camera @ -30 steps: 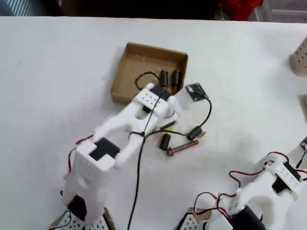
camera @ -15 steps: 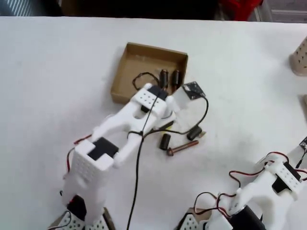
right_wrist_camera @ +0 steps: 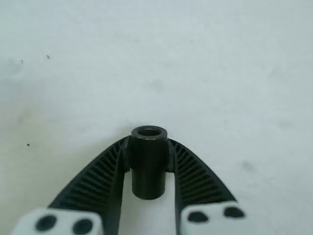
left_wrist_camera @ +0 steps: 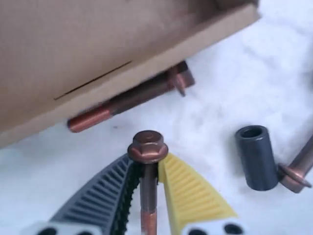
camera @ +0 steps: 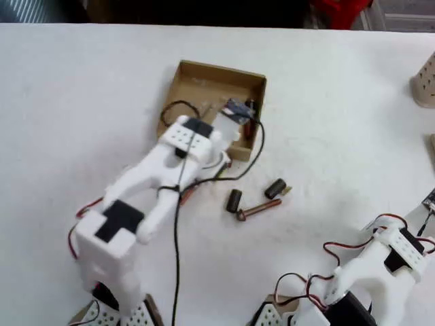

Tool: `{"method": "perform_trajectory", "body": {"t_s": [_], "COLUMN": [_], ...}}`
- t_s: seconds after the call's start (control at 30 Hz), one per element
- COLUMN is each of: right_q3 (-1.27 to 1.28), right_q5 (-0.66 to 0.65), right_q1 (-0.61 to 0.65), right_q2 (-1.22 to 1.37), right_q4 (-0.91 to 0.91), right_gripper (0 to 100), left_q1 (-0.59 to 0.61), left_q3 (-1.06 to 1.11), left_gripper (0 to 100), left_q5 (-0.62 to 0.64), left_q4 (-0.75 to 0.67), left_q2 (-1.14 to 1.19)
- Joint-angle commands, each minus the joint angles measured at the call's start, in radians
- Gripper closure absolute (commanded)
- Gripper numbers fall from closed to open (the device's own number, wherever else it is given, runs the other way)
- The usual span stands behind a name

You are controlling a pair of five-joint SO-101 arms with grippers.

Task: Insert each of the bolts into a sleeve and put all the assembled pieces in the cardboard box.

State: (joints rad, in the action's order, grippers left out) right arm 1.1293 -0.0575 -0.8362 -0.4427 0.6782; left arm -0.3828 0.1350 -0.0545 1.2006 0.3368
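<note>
My left gripper (left_wrist_camera: 147, 165) is shut on a copper bolt (left_wrist_camera: 147, 146), head pointing out past the fingertips, just outside the near wall of the cardboard box (left_wrist_camera: 98, 54). A second bolt (left_wrist_camera: 128, 100) lies along that wall. In the high view the left arm (camera: 178, 153) reaches to the box (camera: 192, 80) and covers its own gripper. On the table lie a black sleeve (camera: 234, 199), a loose bolt (camera: 259, 209) and a sleeve with a bolt tip sticking out (camera: 275, 188). My right gripper (right_wrist_camera: 148, 147) is shut on a black sleeve (right_wrist_camera: 148, 164) over bare table.
The right arm (camera: 380, 265) sits at the near right corner. A dark assembled piece (camera: 252, 107) shows inside the box, partly behind the left wrist camera. A black cable (camera: 178, 231) trails across the table. A perforated tan object (camera: 425, 81) stands at the right edge.
The left arm has swung left and back, its wrist shifting from beside the box's right corner to its near wall. The right arm has hardly moved.
</note>
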Motion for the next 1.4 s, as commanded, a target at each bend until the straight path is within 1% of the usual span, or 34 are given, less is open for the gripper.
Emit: {"method": "perform_trajectory", "body": {"t_s": [0.0, 0.17, 0.3, 0.4, 0.57, 0.63, 0.73, 0.83, 1.0, 1.13, 1.27, 1.37], "right_q3": [-0.008, -0.008, -0.012, -0.014, -0.012, -0.012, -0.012, -0.006, 0.018, 0.101, 0.221, 0.292], "right_q5": [-0.014, -0.014, -0.014, -0.011, -0.005, -0.005, -0.005, -0.003, -0.003, -0.003, -0.003, -0.003], "right_q1": [0.042, 0.122, 0.249, 0.343, 0.458, 0.504, 0.610, 0.740, 0.935, 1.089, 1.196, 1.234], "right_q2": [-0.038, -0.038, -0.038, -0.042, -0.165, -0.251, -0.400, -0.544, -0.714, -0.786, -0.808, -0.808], "right_q4": [0.019, 0.035, 0.058, 0.058, 0.070, 0.099, 0.168, 0.223, 0.236, 0.160, -0.021, -0.180], "right_gripper": [98.1, 98.1, 98.1, 98.1, 98.1, 98.1, 98.1, 98.1, 98.1, 98.1, 98.1, 98.1], "left_q1": [0.070, 0.128, 0.209, 0.295, 0.463, 0.507, 0.535, 0.538, 0.539, 0.541, 0.576, 0.607], "left_q3": [0.143, 0.307, 0.384, 0.422, 0.437, 0.436, 0.450, 0.468, 0.468, 0.471, 0.488, 0.491], "left_gripper": [98, 98, 98, 98, 98, 98, 98, 98, 98, 98, 98, 98], "left_q5": [0.015, 0.017, 0.018, 0.025, 0.181, 0.196, 0.198, 0.199, 0.201, 0.196, 0.196, 0.195], "left_q4": [-0.101, -0.192, -0.239, -0.273, -0.295, -0.304, -0.348, -0.381, -0.379, -0.371, -0.379, -0.376], "left_q2": [-0.237, -0.381, -0.437, -0.447, -0.446, -0.444, -0.443, -0.443, -0.443, -0.444, -0.446, -0.444]}}
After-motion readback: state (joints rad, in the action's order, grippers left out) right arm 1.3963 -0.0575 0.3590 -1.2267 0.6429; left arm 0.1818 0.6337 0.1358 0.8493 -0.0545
